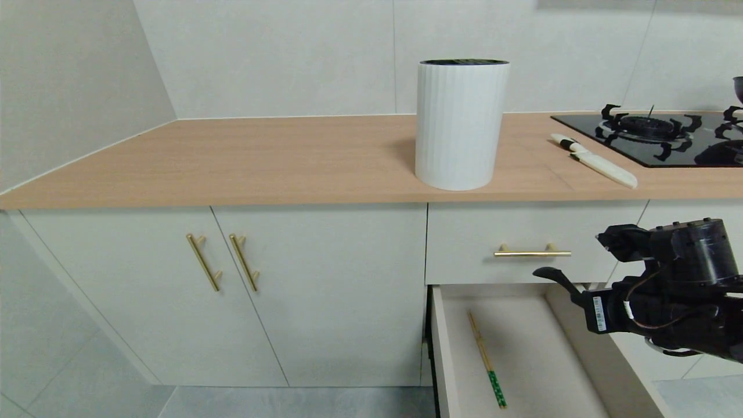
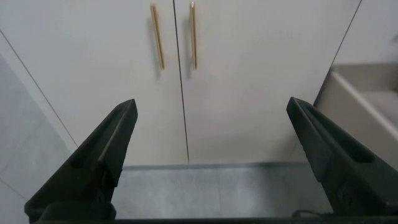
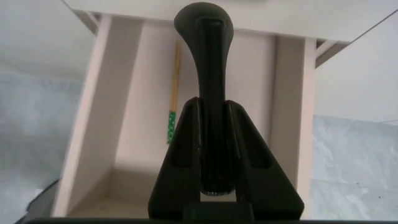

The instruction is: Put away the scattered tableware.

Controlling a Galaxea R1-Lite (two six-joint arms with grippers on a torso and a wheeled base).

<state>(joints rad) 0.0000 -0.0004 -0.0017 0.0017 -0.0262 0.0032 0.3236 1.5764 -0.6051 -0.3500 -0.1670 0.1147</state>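
Wood counter (image 1: 232, 162) w/ knife (image 1: 595, 161); below, we see chopsticks (image 1: 486, 360) in the open drawer (image 1: 439, 348), rt wrist view shows right gripper (image 3: 211, 109) clamped on a black utensil (image 3: 205, 37) over it, left gripper (image 2: 211, 109) spread wide.

Gas hob (image 1: 650, 130) on counter (image 1: 261, 157), cabinet doors (image 1: 232, 302) below

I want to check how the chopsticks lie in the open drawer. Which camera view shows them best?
The head view: both chopsticks lie in full length on the floor of the open drawer. In the right wrist view the black utensil in the right claw may cover one end. The left wrist view faces the cabinet doors.
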